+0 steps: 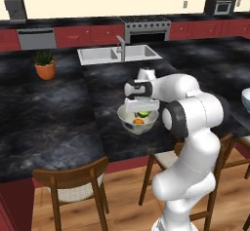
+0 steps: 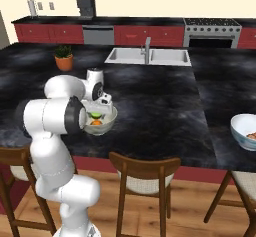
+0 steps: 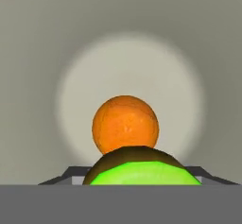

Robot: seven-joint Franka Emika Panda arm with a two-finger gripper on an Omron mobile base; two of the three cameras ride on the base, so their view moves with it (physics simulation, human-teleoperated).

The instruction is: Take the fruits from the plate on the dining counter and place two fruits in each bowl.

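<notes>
Cut kiwi is pinched in my gripper point(image 1: 141, 109), jaws closed tight across its middle, just above the orange point(image 3: 125, 124) in the near bowl point(image 1: 128, 122). Small, firm, slick-looking (probably rolls). Second bowl point(image 2: 241, 131) sits well apart on the dining counter point(image 2: 165, 111).

Cream walls, red cabinets point(image 2: 65, 33), steel sink point(image 1: 117, 54), stove point(image 1: 145, 28) — wooden chairs point(image 2: 145, 178), plank floor point(image 1: 124, 203).

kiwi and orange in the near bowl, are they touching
Cannot tell. In the hand view the kiwi overlaps the lower edge of the orange inside the bowl, so no gap or contact shows. The base views are too small to settle it.
</notes>
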